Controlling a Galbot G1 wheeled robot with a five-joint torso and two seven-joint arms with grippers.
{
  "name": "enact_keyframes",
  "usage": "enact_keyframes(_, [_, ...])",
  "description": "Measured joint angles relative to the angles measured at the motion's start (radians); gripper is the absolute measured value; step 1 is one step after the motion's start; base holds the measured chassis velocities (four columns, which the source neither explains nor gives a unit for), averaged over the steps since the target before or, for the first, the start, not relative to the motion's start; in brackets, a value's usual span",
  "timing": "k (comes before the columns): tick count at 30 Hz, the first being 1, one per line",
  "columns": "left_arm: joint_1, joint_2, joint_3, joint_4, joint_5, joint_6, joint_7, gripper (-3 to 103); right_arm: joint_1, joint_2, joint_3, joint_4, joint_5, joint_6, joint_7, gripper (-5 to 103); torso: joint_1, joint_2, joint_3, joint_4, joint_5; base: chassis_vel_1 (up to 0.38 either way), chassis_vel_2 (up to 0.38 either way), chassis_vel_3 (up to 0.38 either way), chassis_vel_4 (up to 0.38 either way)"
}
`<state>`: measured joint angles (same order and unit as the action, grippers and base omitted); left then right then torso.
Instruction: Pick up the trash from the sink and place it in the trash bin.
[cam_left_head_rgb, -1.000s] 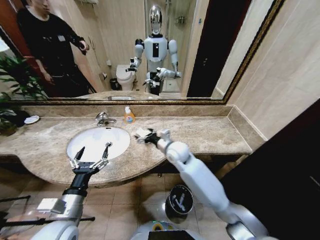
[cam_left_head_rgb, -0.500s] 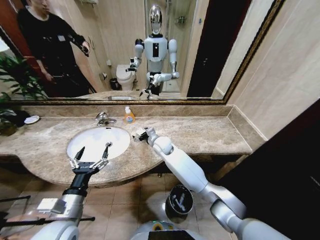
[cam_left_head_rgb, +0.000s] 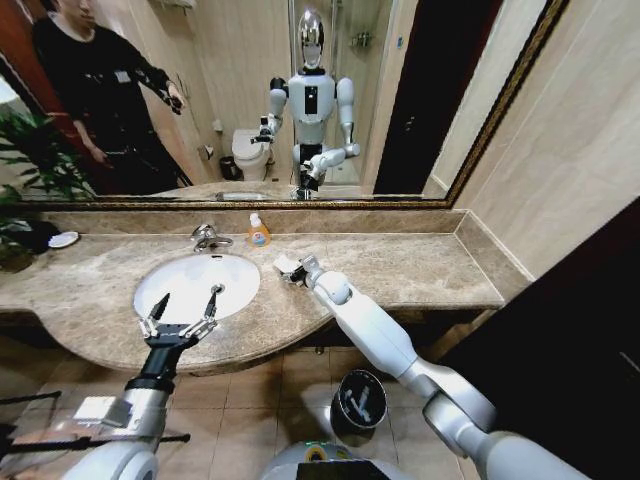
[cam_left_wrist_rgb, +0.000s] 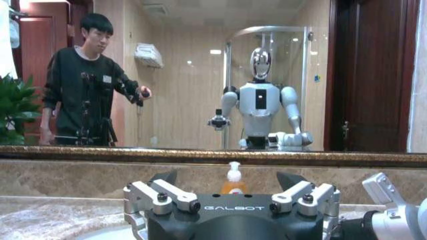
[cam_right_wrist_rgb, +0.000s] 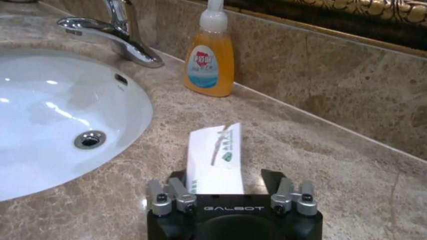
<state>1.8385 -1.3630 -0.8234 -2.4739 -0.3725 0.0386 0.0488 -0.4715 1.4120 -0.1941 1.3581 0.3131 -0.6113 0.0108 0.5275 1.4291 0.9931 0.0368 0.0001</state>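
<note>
White packet (cam_right_wrist_rgb: 215, 160) between right gripper's closing fingers beside sink (cam_right_wrist_rgb: 40, 135); thin grip would risk dropping it.

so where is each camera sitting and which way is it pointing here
Head view: high on the robot, looking forward and down at the beige-brown marble countertop and white oval sink; both arms show, the open left gripper over the basin's near edge.
Left wrist view: low behind the left gripper, facing the mirror.
Right wrist view: behind the right gripper, closing on a flat white packet over the counter beside the sink.
Shared: the orange soap bottle appears in all three.
</note>
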Motion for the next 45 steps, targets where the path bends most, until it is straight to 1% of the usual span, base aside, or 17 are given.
enact_keyframes(2, [0.0, 0.0, 0.0, 0.0, 0.0, 0.0, 0.0, 100, 0.001, -0.001, 0.0, 0.0, 0.003, 0.0, -0.001, 67, 0.0, 0.0, 0.0, 0.0, 0.0, 0.0, 0.0, 0.0, 0.0])
enact_keyframes(4, [0.0, 0.0, 0.0, 0.0, 0.0, 0.0, 0.0, 100, 0.007, -0.003, -0.001, 0.0, 0.017, -0.003, -0.006, 51, 0.0, 0.0, 0.0, 0.0, 0.0, 0.0, 0.0, 0.0, 0.0])
enact_keyframes(7, [0.0, 0.0, 0.0, 0.0, 0.0, 0.0, 0.0, 100, 0.007, -0.003, -0.001, -0.002, 0.018, -0.002, -0.008, 45, 0.0, 0.0, 0.0, 0.0, 0.0, 0.0, 0.0, 0.0, 0.0])
enact_keyframes(13, [0.0, 0.0, 0.0, 0.0, 0.0, 0.0, 0.0, 100, -0.012, -0.016, 0.012, 0.03, 0.026, 0.0, 0.003, 24, 0.0, 0.0, 0.0, 0.0002, 0.0, 0.0, 0.0, 0.0, 0.0])
enact_keyframes(20, [0.0, 0.0, 0.0, 0.0, 0.0, 0.0, 0.0, 100, -0.062, -0.12, 0.086, 0.221, 0.106, -0.039, 0.035, 7, 0.0, 0.0, 0.0, 0.0003, 0.0002, 0.0, 0.0, 0.0, 0.0])
enact_keyframes(23, [0.0, 0.0, 0.0, 0.0, 0.0, 0.0, 0.0, 100, -0.127, -0.257, 0.209, 0.41, 0.23, -0.103, 0.038, 1, 0.0, 0.0, 0.0, 0.0001, 0.0002, 0.0, 0.0, 0.0, 0.0])
enact_keyframes(24, [0.0, 0.0, 0.0, 0.0, 0.0, 0.0, 0.0, 100, -0.127, -0.257, 0.209, 0.41, 0.23, -0.103, 0.038, 1, 0.0, 0.0, 0.0, 0.0001, 0.0002, 0.0, 0.0, 0.0, 0.0])
enact_keyframes(26, [0.0, 0.0, 0.0, 0.0, 0.0, 0.0, 0.0, 100, -0.208, -0.39, 0.298, 0.55, 0.302, -0.118, 0.025, 0, 0.0, 0.0, 0.0, -0.0003, 0.0002, 0.0, 0.0, 0.0, 0.0])
enact_keyframes(27, [0.0, 0.0, 0.0, 0.0, 0.0, 0.0, 0.0, 100, -0.208, -0.39, 0.298, 0.55, 0.302, -0.118, 0.025, 0, 0.0, 0.0, 0.0, -0.0003, 0.0002, 0.0, 0.0, 0.0, 0.0])
enact_keyframes(29, [0.0, 0.0, 0.0, 0.0, 0.0, 0.0, 0.0, 100, -0.303, -0.514, 0.378, 0.631, 0.344, -0.121, 0.013, 0, 0.0, 0.0, 0.0, -0.0001, 0.0004, 0.0, 0.0, 0.0, 0.0])
enact_keyframes(32, [0.0, 0.0, 0.0, 0.0, 0.0, 0.0, 0.0, 100, -0.422, -0.579, 0.477, 0.652, 0.362, -0.121, 0.011, 0, 0.0, 0.0, 0.0, -0.0003, 0.0003, 0.0, 0.0, 0.0, 0.0])
enact_keyframes(33, [0.0, 0.0, 0.0, 0.0, 0.0, 0.0, 0.0, 100, -0.422, -0.579, 0.477, 0.652, 0.362, -0.121, 0.011, 0, 0.0, 0.0, 0.0, -0.0003, 0.0003, 0.0, 0.0, 0.0, 0.0])
enact_keyframes(35, [0.0, 0.0, 0.0, 0.0, 0.0, 0.0, 0.001, 100, -0.574, -0.582, 0.645, 0.653, 0.375, -0.121, 0.017, 0, 0.0, 0.0, 0.0, 0.0001, 0.0004, 0.0, 0.0, 0.0, 0.0])
enact_keyframes(40, [0.0, 0.0, 0.0, 0.0, 0.0, 0.0, 0.0, 100, -0.755, -0.557, 0.807, 0.648, 0.406, -0.121, -0.026, 0, 0.0, 0.0, 0.0, 0.0, 0.0007, 0.0, 0.0, 0.0, 0.0])
enact_keyframes(41, [0.0, 0.0, 0.0, 0.0, 0.0, 0.0, 0.0, 100, -0.852, -0.538, 0.895, 0.647, 0.416, -0.121, -0.09, 0, 0.0, 0.0, 0.0, -0.0002, 0.0008, 0.0, 0.0, 0.0, 0.0])
enact_keyframes(44, [0.0, 0.0, 0.0, 0.0, 0.0, 0.0, 0.0, 100, -0.908, -0.527, 0.96, 0.646, 0.411, -0.121, -0.16, 0, 0.0, 0.0, 0.0, 0.0, 0.0008, 0.0, 0.0, 0.0, 0.0])
enact_keyframes(45, [0.0, 0.0, 0.0, 0.0, 0.0, 0.0, 0.0, 100, -0.968, -0.516, 1.037, 0.635, 0.38, -0.114, -0.282, 0, 0.0, 0.0, 0.0, 0.0, -0.0004, 0.0, 0.0, 0.0, 0.0])
